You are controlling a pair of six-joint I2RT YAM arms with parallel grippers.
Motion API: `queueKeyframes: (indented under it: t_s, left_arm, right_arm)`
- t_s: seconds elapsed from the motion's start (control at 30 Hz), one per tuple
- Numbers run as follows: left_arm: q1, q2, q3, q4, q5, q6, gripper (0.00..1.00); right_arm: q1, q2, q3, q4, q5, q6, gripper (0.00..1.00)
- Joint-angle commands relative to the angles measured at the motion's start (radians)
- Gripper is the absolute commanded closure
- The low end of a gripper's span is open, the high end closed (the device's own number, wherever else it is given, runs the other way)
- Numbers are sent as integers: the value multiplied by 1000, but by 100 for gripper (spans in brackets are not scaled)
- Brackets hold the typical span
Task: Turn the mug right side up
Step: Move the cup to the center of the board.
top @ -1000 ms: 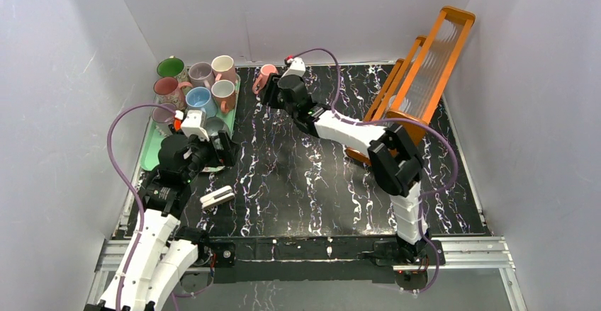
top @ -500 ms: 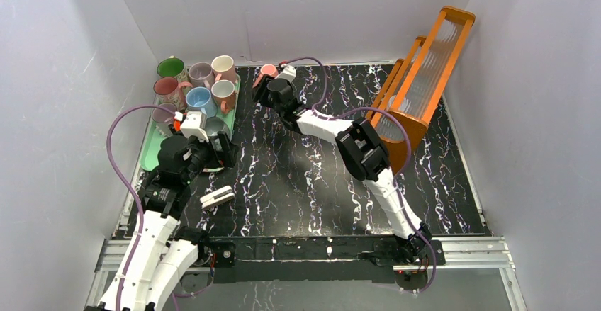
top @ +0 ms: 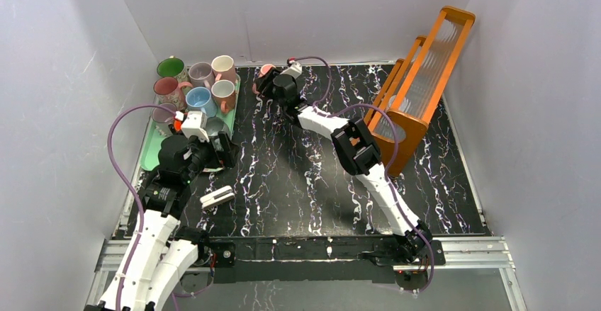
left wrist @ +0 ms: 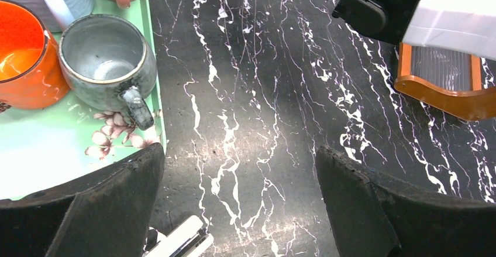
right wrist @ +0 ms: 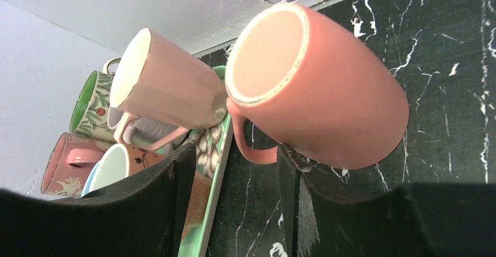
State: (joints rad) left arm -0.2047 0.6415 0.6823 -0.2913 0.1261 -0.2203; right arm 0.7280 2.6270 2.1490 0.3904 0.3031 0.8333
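Stretching further toward the table's far edge than a second ago, the right arm has drawn its elbow leftward, while the pink mug looks to sit where it did. It stands upside down near the far edge of the table, just off the far right corner of the green tray, with its flat, unglazed-ringed base up. Its handle points into the mouth of the right gripper, whose jaws stand partly apart. One finger is against the mug's side, the other is clear of it, and nothing is clamped. The mug is probably ceramic: stiff, fairly heavy for such fingers, hard and smooth, and liable to chip if dropped on the hard top. With the rim down, the handle seems the surest hold, though the mug may swing about it. The body looks broader than the present gap. The right wrist view best shows the base, the handle and a pale mug standing upright close by on the tray. From above, the wrist hides all but a sliver of pink, yet that view alone fixes the mug against the table's edges and the orange rack at the far right. The left wrist view misses the mug. It shows the left gripper spread wide over the table beside the tray, near a grey mug.
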Motion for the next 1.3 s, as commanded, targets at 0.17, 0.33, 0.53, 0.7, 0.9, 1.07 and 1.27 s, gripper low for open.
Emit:
queueKeyframes:
  t_s: [0.17, 0.33, 0.53, 0.7, 0.9, 1.07, 1.27]
  left_arm:
    - [5, 60, 6, 26, 72, -10, 2]
    - [5, 53, -2, 34, 91, -14, 2]
    - [4, 65, -3, 30, 102, -17, 2]
    - [1, 104, 1, 32, 113, -24, 2]
    - [-3, 84, -7, 27, 113, -25, 2]
    - [-8, 73, -3, 20, 109, -24, 2]
    - [-16, 84, 6, 5, 105, -19, 2]
  right_arm:
    - [-26, 126, 68, 181, -89, 123, 38]
    - [-32, 165, 81, 236, -99, 94, 39]
    - [-34, 240, 209, 241, -78, 86, 39]
    - [-36, 238, 170, 333, -120, 60, 39]
    - [-36, 237, 204, 347, -103, 26, 37]
    - [-35, 237, 217, 320, -102, 17, 40]
    - [-36, 254, 218, 311, -62, 58, 42]
